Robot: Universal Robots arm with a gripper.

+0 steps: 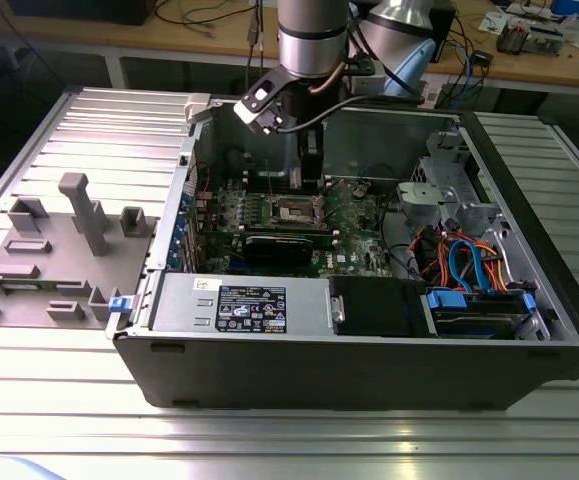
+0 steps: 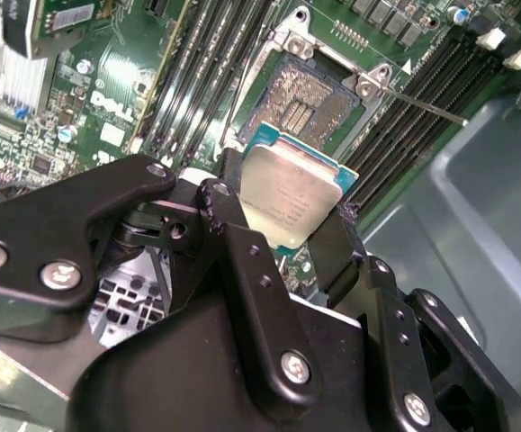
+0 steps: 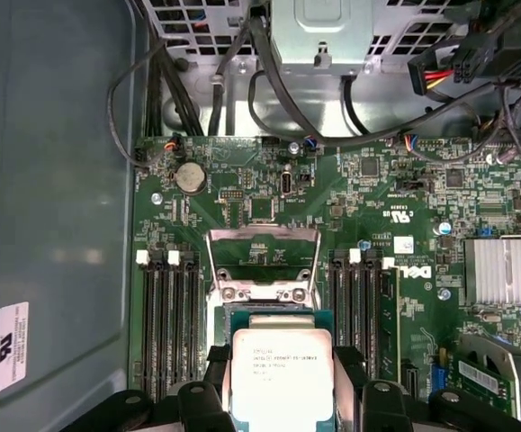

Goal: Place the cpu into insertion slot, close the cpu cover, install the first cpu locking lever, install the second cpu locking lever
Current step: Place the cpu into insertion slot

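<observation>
My gripper [image 2: 282, 214] is shut on the cpu [image 2: 289, 200], a small square chip with a silver-grey top, pinched at two opposite edges by the black fingers [image 2: 227, 209]. The chip hangs slightly tilted just above the open insertion slot [image 2: 307, 97], whose bare contact field shows. In the first wrist view the cpu [image 3: 281, 376] sits between the fingertips, and the cpu cover [image 3: 262, 238] stands swung up past it. A thin locking lever [image 2: 422, 106] sticks out unlatched beside the slot. In the exterior view the gripper [image 1: 307, 180] reaches down into the case over the slot [image 1: 294, 210].
Memory slots [image 3: 170, 315] flank the socket on both sides. A black card [image 1: 287, 243] lies in front of it, with a power supply [image 1: 244, 305] and a drive bay with blue cables [image 1: 469, 290] nearer. The grey case wall [image 3: 53, 180] stands close. Grey fixtures [image 1: 79, 215] sit outside.
</observation>
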